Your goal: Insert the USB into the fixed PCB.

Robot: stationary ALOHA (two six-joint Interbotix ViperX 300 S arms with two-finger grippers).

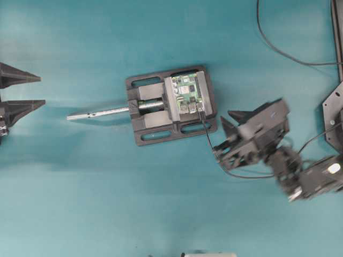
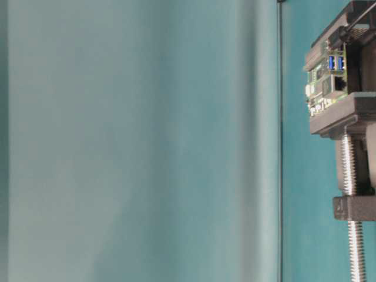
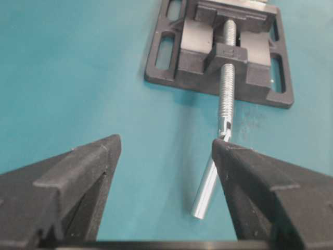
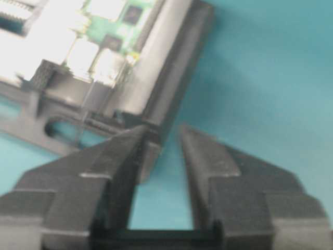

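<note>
The green PCB point(image 1: 188, 90) is clamped in a black vise point(image 1: 155, 120) in the middle of the table. The USB plug point(image 1: 201, 110) sits at the board's near right edge, and its thin black cable point(image 1: 210, 140) runs from it towards my right arm. How deep the plug sits I cannot tell. My right gripper point(image 1: 225, 116) is open and empty, just right of the vise corner and apart from the cable. In the right wrist view the gripper point(image 4: 162, 130) has only table between the jaws, with the PCB point(image 4: 122, 18) blurred ahead. My left gripper point(image 1: 42, 90) is open at the far left.
The vise's silver screw rod point(image 1: 99, 113) points left towards my left gripper; its handle tip point(image 3: 208, 185) lies on the table just short of the raised gripper's point(image 3: 166, 140) fingertips. A thicker black cable point(image 1: 278, 51) curves at the back right. The table-level view shows the PCB point(image 2: 326, 76) edge-on.
</note>
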